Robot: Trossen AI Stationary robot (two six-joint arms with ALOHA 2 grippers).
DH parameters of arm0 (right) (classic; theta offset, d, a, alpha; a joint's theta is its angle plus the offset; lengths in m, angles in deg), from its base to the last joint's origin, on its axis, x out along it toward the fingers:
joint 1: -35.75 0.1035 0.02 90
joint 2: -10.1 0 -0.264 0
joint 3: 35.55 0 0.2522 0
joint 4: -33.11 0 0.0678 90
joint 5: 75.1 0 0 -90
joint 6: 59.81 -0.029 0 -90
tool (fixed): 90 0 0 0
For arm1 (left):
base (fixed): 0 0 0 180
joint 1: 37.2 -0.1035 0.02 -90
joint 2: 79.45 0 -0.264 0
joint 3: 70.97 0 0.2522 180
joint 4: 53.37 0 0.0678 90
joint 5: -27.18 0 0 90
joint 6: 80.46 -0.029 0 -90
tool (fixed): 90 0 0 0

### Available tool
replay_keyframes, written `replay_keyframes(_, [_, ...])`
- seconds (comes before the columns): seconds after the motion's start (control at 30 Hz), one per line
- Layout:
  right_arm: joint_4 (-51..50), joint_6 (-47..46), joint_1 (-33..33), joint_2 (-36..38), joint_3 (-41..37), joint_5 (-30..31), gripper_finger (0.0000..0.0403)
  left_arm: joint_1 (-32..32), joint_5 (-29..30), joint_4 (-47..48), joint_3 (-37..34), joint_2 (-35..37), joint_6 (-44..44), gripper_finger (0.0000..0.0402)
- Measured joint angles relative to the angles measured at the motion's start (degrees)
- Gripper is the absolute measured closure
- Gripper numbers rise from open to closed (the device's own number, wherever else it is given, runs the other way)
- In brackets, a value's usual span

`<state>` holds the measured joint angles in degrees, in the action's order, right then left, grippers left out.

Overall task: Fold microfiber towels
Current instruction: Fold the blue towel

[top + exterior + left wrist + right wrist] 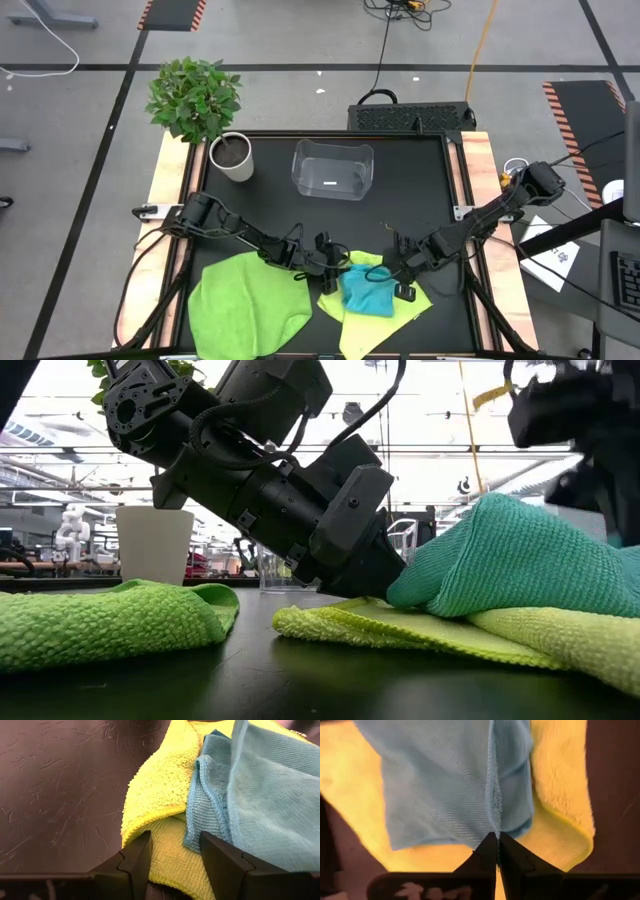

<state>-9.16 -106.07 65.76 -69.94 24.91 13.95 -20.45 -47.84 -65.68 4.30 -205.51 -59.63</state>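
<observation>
Turquoise towel [368, 291] lies bunched on the pale yellow-green towel [385, 320] at the counter's [280, 215] near edge, its hem pinched in the shut right gripper [497, 840], seemingly to lift a fold, while the left gripper [172, 852] stands part-open astride the yellow edge, holding nothing
</observation>
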Motion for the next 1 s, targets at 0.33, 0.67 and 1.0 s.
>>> replay_keyframes(0.33, [-0.02, 0.63, 1.89, 4.96, 0.04, 3.94, 0.0403, 0.02, 2.81, -7.66, -0.29, -0.46, -11.45, 0.0229])
replay_keyframes(0.67, [-0.07, 1.23, 1.98, 4.16, 0.04, 3.92, 0.0403, 0.55, 5.89, -11.22, -0.39, 1.19, -29.03, 0.0229])
replay_keyframes(1.0, [1.27, 0.17, 1.98, 4.16, -2.41, 3.92, 0.0403, 1.65, 4.79, 1.86, -0.16, 12.22, -29.02, 0.0229])
